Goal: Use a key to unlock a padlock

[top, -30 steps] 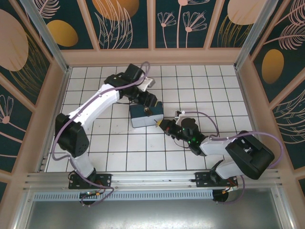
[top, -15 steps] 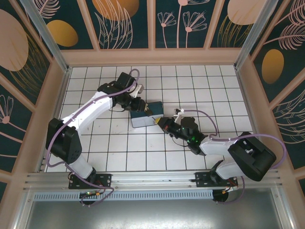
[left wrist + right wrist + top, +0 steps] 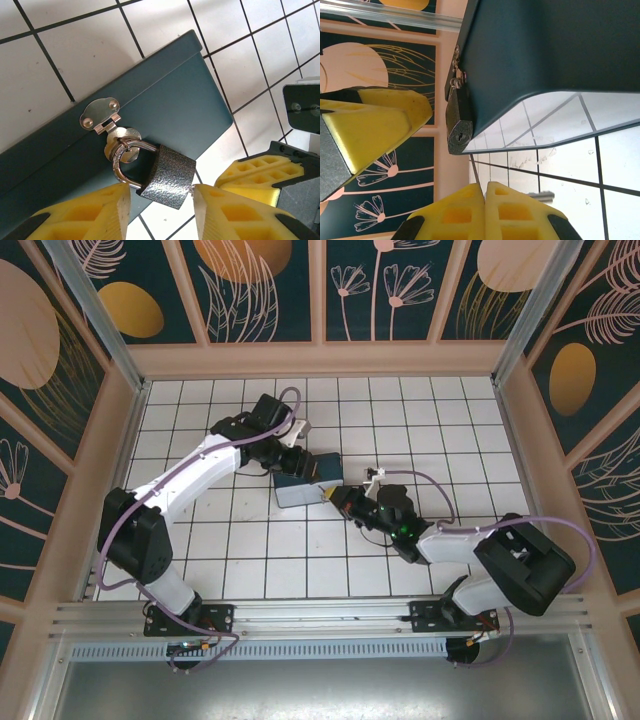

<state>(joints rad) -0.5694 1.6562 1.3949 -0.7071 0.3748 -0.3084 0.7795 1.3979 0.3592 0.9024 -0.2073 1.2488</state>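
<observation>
The padlock (image 3: 166, 175), grey-speckled with a shiny shackle, hangs from the hasp (image 3: 101, 114) of a teal box (image 3: 165, 95) (image 3: 305, 480). My left gripper (image 3: 161, 192) (image 3: 300, 462) is open. Its yellow fingers (image 3: 85, 215) flank the lock's lower end, the right one at its corner. In the right wrist view the padlock (image 3: 458, 122) shows its keyhole, facing my right gripper (image 3: 485, 186) (image 3: 335, 498). That gripper is shut on the key (image 3: 475, 169), whose thin blade sticks out toward the lock, a short gap below it.
The box sits mid-floor on white tiles (image 3: 250, 550). Wooden walls (image 3: 310, 358) ring the floor. The left gripper's finger (image 3: 375, 120) hangs just left of the padlock. A cable and a white camera mount on my right arm show right of the box.
My left gripper has come down a little and now sits against the padlock end. The right arm has barely moved.
</observation>
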